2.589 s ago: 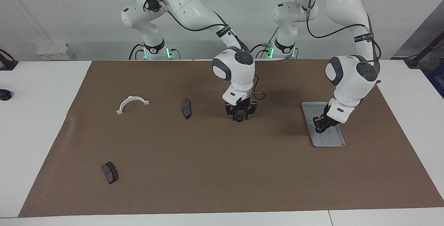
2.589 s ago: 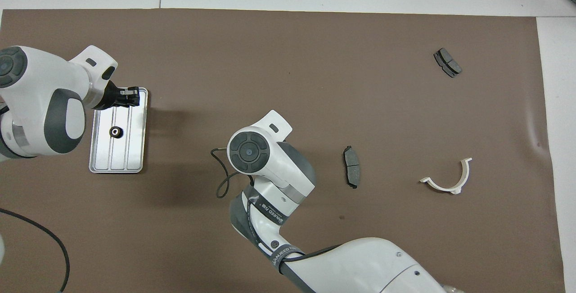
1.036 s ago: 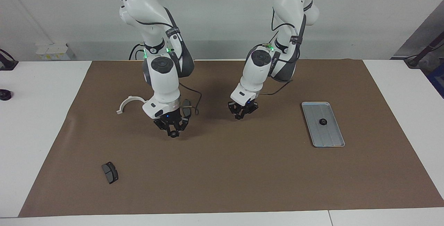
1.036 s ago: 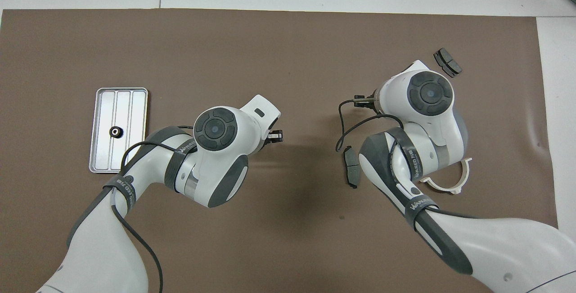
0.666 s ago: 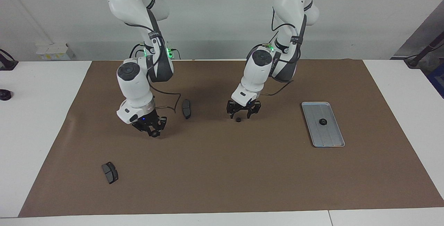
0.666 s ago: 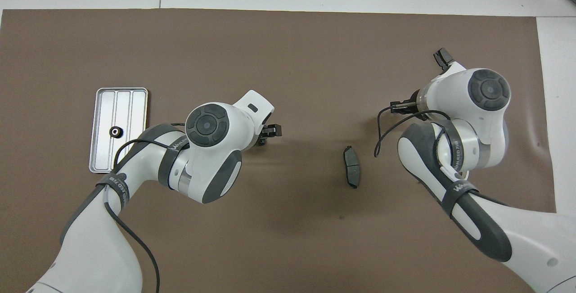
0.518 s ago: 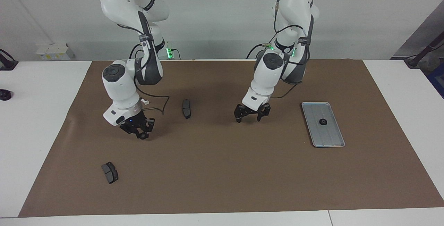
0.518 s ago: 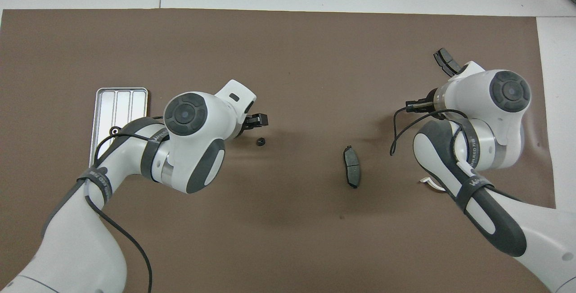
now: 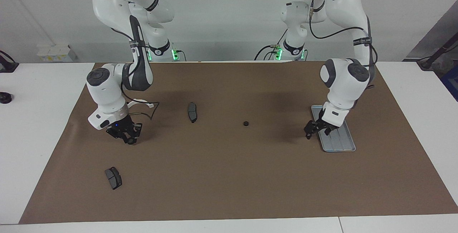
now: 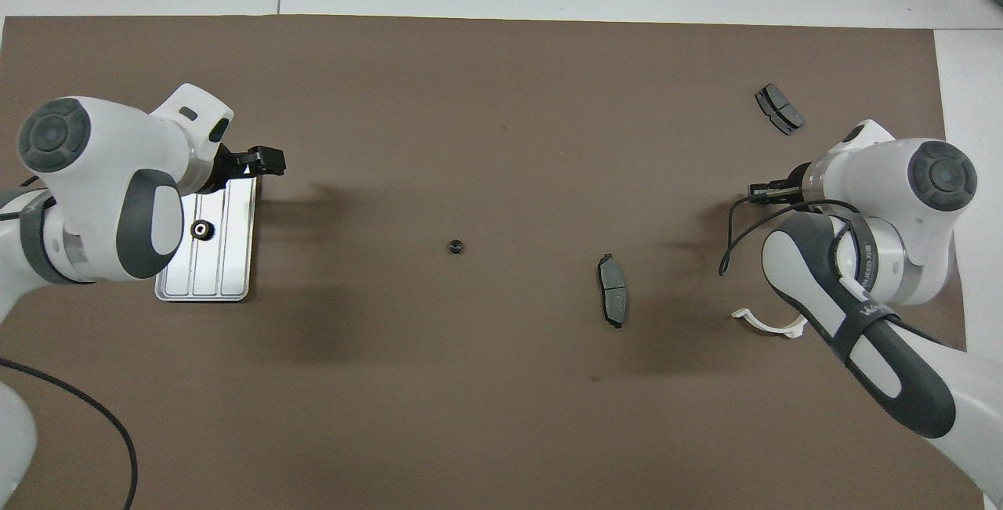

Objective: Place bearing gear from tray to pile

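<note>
My right gripper (image 9: pixel 128 137) is opening to release a small black bearing gear (image 9: pixel 132 141), low over the mat between the white half-ring bracket (image 10: pixel 772 327) and a dark brake pad (image 9: pixel 113 178). In the overhead view its own wrist hides it. My left gripper (image 9: pixel 317 131) is open and empty over the edge of the silver tray (image 9: pixel 340 144). One gear (image 10: pixel 201 229) lies in the tray (image 10: pixel 235 267); the left hand hides it in the facing view. Another gear (image 9: pixel 245 123) lies loose on the mat's middle and also shows from overhead (image 10: pixel 454 246).
A second brake pad (image 9: pixel 192 111) lies between the loose gear and the bracket; it shows in the overhead view (image 10: pixel 613 300). The farther brake pad (image 10: pixel 779 108) shows there too. The brown mat (image 9: pixel 229 175) covers the table.
My left gripper let its gear go on the mat's middle and swung back over the tray, open. My right gripper carried its gear past the brake pad toward the bracket.
</note>
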Motion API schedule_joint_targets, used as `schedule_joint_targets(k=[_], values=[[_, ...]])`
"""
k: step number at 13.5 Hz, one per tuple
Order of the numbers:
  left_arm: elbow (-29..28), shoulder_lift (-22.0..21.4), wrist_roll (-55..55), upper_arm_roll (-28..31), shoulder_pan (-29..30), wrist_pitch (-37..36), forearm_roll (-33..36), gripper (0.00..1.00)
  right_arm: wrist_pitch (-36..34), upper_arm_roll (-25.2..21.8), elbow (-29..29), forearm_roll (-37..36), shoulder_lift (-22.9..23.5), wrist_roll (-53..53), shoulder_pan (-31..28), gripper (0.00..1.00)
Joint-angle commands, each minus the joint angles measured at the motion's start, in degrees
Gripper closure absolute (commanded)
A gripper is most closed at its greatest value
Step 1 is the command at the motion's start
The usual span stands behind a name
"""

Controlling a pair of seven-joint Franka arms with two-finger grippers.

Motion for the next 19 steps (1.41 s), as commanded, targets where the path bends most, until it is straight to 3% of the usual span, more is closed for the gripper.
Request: schedule_joint_targets(k=[1,5,11,16,19], values=[[-0.9,-1.5,4.4,-0.7,3.2,-3.7,-0.2,0.07,0.0,1.1,-0.5,1.5,-2.5,2.8,0.3,0.00],[-3.7,-3.0,5.9,-0.5,4.5,-5.4,0.0,0.23,-3.7,1.5,2.0,1.6,-4.2,11.8,8.4,0.00],[-6.5,-3.8,8.3,-0.5,6.7,-5.1,1.7,0.27,-4.9,1.4,6.1,1.5,-2.9,31.0,23.2,0.00],[-9.1,-4.4,8.3,-0.5,7.1,-4.8,1.8,0.38,-6.1,1.4,13.9,0.7,3.5,40.8,33.2,0.00],[-9.8,-4.6,8.3,-0.4,7.1,-5.2,2.5,0.45,-9.4,1.2,24.8,-2.8,12.7,45.0,38.0,0.00]])
